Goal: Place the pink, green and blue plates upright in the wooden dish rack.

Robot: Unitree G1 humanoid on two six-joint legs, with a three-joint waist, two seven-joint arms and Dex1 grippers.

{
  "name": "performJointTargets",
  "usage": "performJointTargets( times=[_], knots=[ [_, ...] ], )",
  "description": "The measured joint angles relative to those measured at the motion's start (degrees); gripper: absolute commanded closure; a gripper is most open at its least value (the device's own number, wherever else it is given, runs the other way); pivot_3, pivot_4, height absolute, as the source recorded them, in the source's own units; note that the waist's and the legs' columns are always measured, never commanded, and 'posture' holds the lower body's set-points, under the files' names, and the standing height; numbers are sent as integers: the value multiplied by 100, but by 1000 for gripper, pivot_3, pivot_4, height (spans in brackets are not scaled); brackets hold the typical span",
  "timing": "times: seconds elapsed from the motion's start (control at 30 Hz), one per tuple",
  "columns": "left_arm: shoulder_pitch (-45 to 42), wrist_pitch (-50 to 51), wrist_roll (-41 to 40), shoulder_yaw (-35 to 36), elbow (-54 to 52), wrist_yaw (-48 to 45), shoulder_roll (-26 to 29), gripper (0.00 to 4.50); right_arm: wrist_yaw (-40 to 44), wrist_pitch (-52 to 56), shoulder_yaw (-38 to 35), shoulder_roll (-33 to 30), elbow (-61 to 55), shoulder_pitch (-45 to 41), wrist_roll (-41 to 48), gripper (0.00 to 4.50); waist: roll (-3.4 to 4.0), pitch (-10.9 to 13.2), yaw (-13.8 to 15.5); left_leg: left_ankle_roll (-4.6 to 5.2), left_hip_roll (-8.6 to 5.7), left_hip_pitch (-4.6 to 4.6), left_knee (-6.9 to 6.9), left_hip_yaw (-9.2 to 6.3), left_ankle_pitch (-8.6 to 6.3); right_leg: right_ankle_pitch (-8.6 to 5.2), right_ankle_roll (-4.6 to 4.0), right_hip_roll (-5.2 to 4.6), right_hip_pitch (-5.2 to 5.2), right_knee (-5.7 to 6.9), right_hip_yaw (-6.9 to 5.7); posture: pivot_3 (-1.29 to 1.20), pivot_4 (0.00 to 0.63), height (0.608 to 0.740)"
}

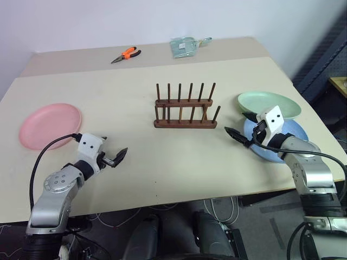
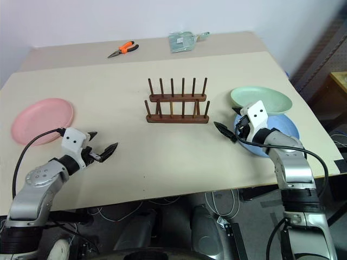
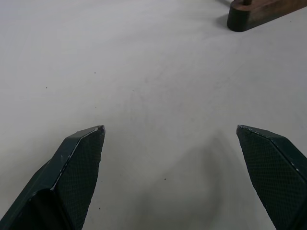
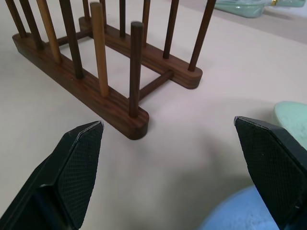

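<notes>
The wooden dish rack (image 1: 185, 108) stands empty at the table's middle, its pegs upright. Flat at the far left lies the pink plate (image 1: 50, 124). On the right, the green plate (image 1: 269, 104) overlaps the blue plate (image 1: 295, 132), which is partly hidden under my right arm. My left gripper (image 1: 114, 146) is open over bare table, right of the pink plate and apart from it, with nothing between its fingers (image 3: 76, 163). My right gripper (image 1: 236, 123) is open and empty over the blue plate's left edge, pointing at the rack's end (image 4: 96, 91).
Orange-handled pliers (image 1: 127, 54) and a clear plastic packet (image 1: 184, 46) lie at the table's far side. The tabletop (image 1: 173, 162) between the grippers and the rack is bare. The table's right edge runs close behind the two plates.
</notes>
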Motion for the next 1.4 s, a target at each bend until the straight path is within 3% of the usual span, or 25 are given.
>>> performJointTargets(
  times=[0.27, 0.47, 0.7, 0.87, 0.97, 1.1, 1.17, 1.3, 1.4],
  knots=[
    [-143, 0, -15, -22, 94, -97, -1, 0, 16, 30, 187, 108, 5, -33, -87, 45, 0, 0, 6, 0, 0, 0, 0, 0, 0, 0, 0, 0, 0, 0, 0, 0, 150, 740],
    [-937, -129, 5, -504, 825, -579, -6, 0, -15, 225, 188, 154, -259, 1, -35, 45, 0, 0, 36, 0, -2, -1, 0, 1, 0, 1, 1, 0, 0, -4, -1, 0, 150, 740],
    [-3796, -1181, 713, -1763, 4261, -1828, -557, 0, -552, 416, 55, 222, -1283, 700, -57, 45, -4, -3, 167, 10, -15, -14, 13, -1, -6, 1, 7, -9, 3, -13, -9, 0, 150, 740],
    [-4682, -2037, 983, -1950, 5905, -2311, -1046, 0, -885, 636, -68, 235, -1844, 1286, -82, 45, -4, -4, 146, 13, -15, -14, 12, 0, -8, -1, 10, -7, -2, -7, -8, 0, 150, 740],
    [-4985, -2448, 1110, -1991, 6548, -2496, -1241, 849, -1032, 775, -142, 236, -2196, 1420, -51, 0, -3, -6, 149, 13, -14, -13, 20, 0, -8, -1, 11, -7, 3, -7, -8, 0, 150, 740],
    [-5176, -2842, 1196, -1968, 7007, -2571, -1387, 2911, -1113, 843, -172, 234, -2419, 1572, -35, 0, -7, -10, 153, 14, -14, -12, 25, -2, -8, -2, 14, -7, 10, -8, -10, 0, 150, 740],
    [-5194, -2941, 1202, -1915, 7105, -2520, -1486, 3718, -1117, 851, -171, 233, -2419, 1579, -36, 0, -7, -11, 153, 15, -14, -12, 28, -4, -8, -1, 15, -7, 11, -6, -10, 0, 150, 740],
    [-5038, -3085, 1251, -1911, 6940, -2684, -1454, 3736, -1105, 850, -169, 219, -2410, 1571, -39, 0, -5, -13, 139, 16, -13, -11, 29, -3, -9, -1, 16, -6, 11, -3, -9, 0, 150, 740],
    [-4530, -3084, 1198, -1935, 6174, -2993, -1335, 3736, -1048, 836, -165, 193, -2340, 1527, -43, 0, -3, -13, 123, 18, -12, -11, 29, -3, -10, -1, 16, -7, 11, -3, -8, 0, 150, 740]
  ],
)
